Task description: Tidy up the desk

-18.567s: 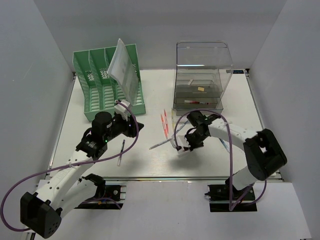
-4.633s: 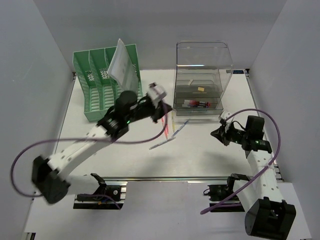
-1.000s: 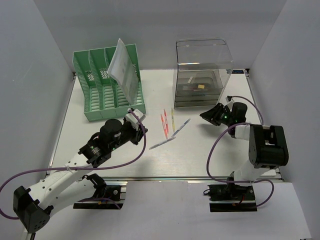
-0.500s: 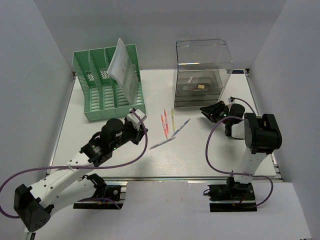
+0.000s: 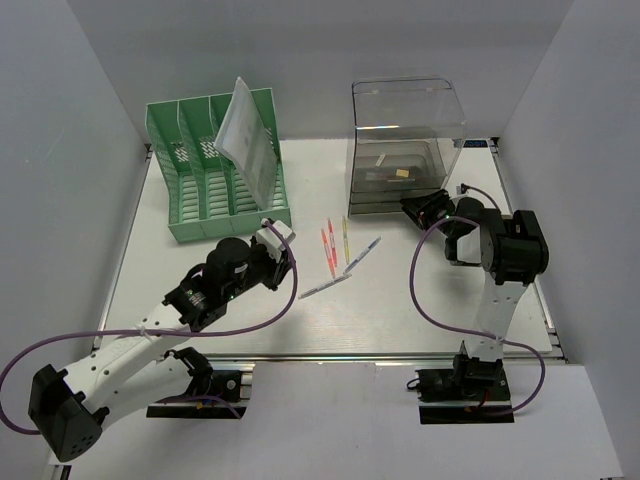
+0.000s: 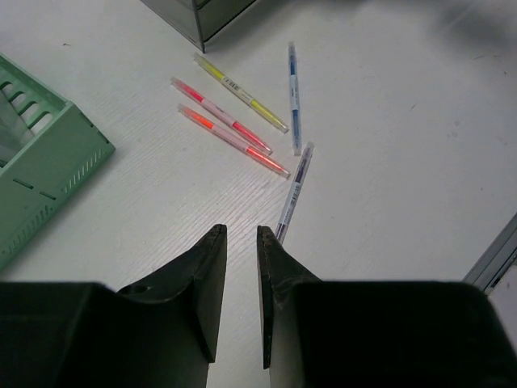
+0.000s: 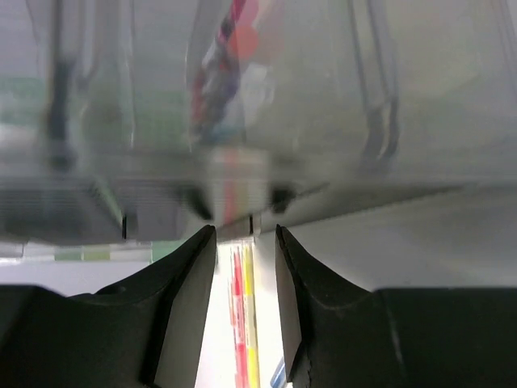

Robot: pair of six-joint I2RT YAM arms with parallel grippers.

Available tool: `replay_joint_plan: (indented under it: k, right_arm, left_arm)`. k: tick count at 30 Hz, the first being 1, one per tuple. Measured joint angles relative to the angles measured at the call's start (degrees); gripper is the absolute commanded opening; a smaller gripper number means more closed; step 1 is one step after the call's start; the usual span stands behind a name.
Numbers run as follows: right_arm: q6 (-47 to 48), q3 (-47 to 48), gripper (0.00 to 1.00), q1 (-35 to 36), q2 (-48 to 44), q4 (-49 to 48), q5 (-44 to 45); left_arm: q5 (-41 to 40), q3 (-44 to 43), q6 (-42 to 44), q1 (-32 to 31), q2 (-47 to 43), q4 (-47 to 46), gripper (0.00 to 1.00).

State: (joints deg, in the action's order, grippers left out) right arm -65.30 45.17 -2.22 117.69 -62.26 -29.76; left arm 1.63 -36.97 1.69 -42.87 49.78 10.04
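Note:
The white desk [image 5: 400, 310] holds several pens in its middle: two pink highlighters [image 5: 327, 250], a yellow one [image 5: 345, 238], a blue pen [image 5: 364, 252] and a clear pen [image 5: 323, 288]. The left wrist view has them ahead of my left gripper [image 6: 241, 229]: pink [image 6: 233, 139], yellow [image 6: 241, 93], blue [image 6: 294, 97], clear [image 6: 294, 192]. That gripper [image 5: 281, 262] hovers left of the pens, jaws a narrow gap apart, holding nothing. My right gripper [image 5: 408, 205] is at the lower front of the clear drawer box [image 5: 400, 150], slightly open and empty [image 7: 245, 229].
A green slotted file rack [image 5: 215, 170] stands at the back left with a white booklet [image 5: 245, 135] leaning in it; its corner [image 6: 40, 162] shows in the left wrist view. Pens lie inside the box drawers [image 7: 226, 48]. A metal rail [image 5: 330, 356] runs along the near edge.
My right gripper has moved back and slightly right, up to the front of the drawer box. The left arm has crept slightly toward the pens.

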Motion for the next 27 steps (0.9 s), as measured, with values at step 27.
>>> replay_joint_plan:
  k: [27]
  right_arm:
    - [-8.1, 1.7, 0.12, 0.3, 5.0, -7.3, 1.4]
  left_arm:
    - [0.0, 0.3, 0.0, 0.0, 0.7, -0.4, 0.32]
